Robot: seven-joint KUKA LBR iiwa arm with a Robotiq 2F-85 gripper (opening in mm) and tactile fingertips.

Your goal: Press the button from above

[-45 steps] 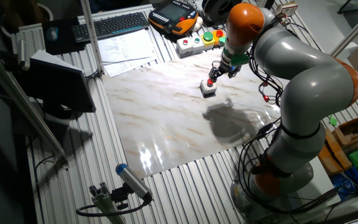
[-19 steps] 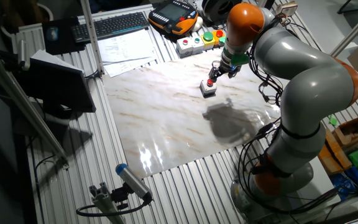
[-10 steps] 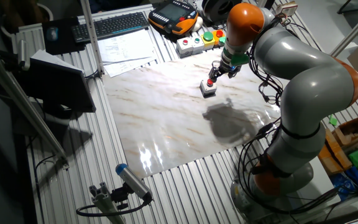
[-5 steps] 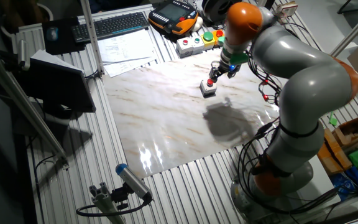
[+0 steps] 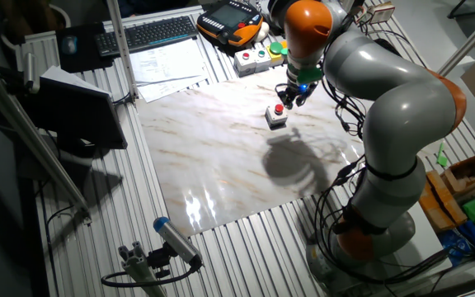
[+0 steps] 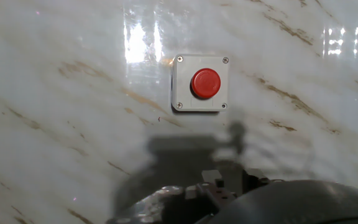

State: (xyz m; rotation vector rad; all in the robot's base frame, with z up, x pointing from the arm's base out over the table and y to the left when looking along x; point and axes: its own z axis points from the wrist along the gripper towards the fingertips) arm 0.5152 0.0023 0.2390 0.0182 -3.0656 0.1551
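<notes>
The small red round button [image 5: 279, 108] sits on top of a small grey square box [image 5: 275, 118] on the marble board. My gripper [image 5: 289, 98] hangs just above it, a little to the right. I cannot tell how the fingertips stand. In the hand view the red button [image 6: 205, 83] and its grey box [image 6: 180, 84] lie above the middle of the picture. The gripper's shadow falls on the marble below the box, and dark parts of the hand fill the bottom edge.
The marble board [image 5: 221, 157] lies on a ribbed metal table. Behind it are a row of small white and yellow boxes with coloured buttons [image 5: 262, 54], an orange-black pendant [image 5: 231, 23], papers [image 5: 167, 62] and a keyboard [image 5: 148, 33]. A dark monitor [image 5: 77, 115] stands at left.
The arm's upper links have swung left and the hand has turned and lifted slightly off the button. The button box has not moved.
</notes>
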